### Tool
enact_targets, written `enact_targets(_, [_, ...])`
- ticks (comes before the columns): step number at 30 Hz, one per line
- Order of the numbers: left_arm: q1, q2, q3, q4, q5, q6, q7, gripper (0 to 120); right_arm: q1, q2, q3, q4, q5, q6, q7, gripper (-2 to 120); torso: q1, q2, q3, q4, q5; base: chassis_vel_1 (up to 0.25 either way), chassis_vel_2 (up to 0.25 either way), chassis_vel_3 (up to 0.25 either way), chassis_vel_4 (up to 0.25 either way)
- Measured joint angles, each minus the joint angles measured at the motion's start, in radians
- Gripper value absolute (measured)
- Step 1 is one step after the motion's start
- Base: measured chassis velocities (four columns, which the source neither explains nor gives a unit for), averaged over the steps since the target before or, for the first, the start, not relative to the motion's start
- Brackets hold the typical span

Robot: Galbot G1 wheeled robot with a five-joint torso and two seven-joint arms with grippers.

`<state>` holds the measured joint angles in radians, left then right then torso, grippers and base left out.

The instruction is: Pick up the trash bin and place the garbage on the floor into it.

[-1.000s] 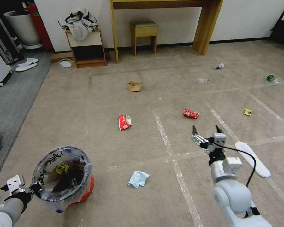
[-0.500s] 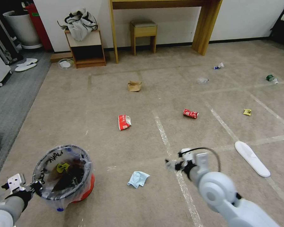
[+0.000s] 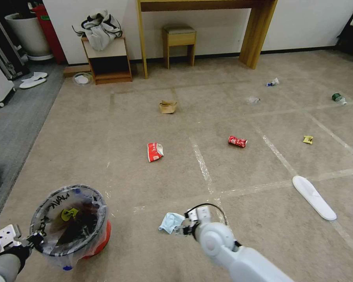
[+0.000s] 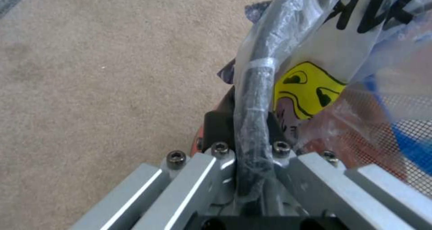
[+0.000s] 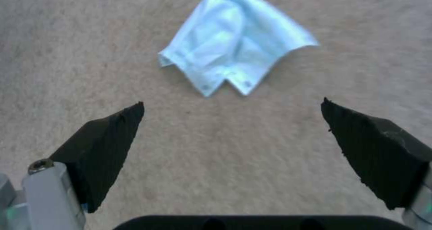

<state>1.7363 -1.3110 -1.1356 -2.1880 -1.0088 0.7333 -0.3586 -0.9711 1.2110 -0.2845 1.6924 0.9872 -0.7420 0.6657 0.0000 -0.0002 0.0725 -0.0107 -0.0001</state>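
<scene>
Gripping the red trash bin's (image 3: pixel 68 223) crinkled bagged rim, my left gripper (image 3: pixel 34 239) stays clamped; right gripper (image 5: pixel 233 106), pads spread, hangs over the crumpled blue mask (image 5: pixel 235 62) on the short-pile carpet (image 3: pixel 106 129).

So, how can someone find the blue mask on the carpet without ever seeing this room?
Start at the red trash bin held by the left end effector. Beside it on the carpet lies the blue mask, before the open right end effector. It is the only pale blue, crumpled cloth piece.
</scene>
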Motion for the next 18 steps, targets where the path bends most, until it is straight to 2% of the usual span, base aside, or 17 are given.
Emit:
enact_targets(6, [0.016,-0.008,-0.02,-0.009,0.001,-0.005,0.003,0,0.031,0.064,-0.027,-0.113,-0.064,0.003,-0.057,100,0.0,0.0,0.0,-0.0001,-0.0002,0.0,0.0,0.0,0.0])
enact_targets(13, [0.023,-0.01,-0.026,-0.009,0.001,-0.009,0.007,0,0.053,0.095,-0.031,-0.191,-0.119,0.007,-0.098,100,0.0,0.0,0.0,-0.0001,-0.0002,0.0,0.0,0.0,0.0])
enact_targets(18, [0.022,-0.008,-0.026,0.001,0.001,-0.013,0.01,0,0.07,0.115,-0.033,-0.236,-0.159,0.04,-0.119,100,0.0,0.0,0.0,-0.0001,-0.0001,0.0,0.0,0.0,0.0])
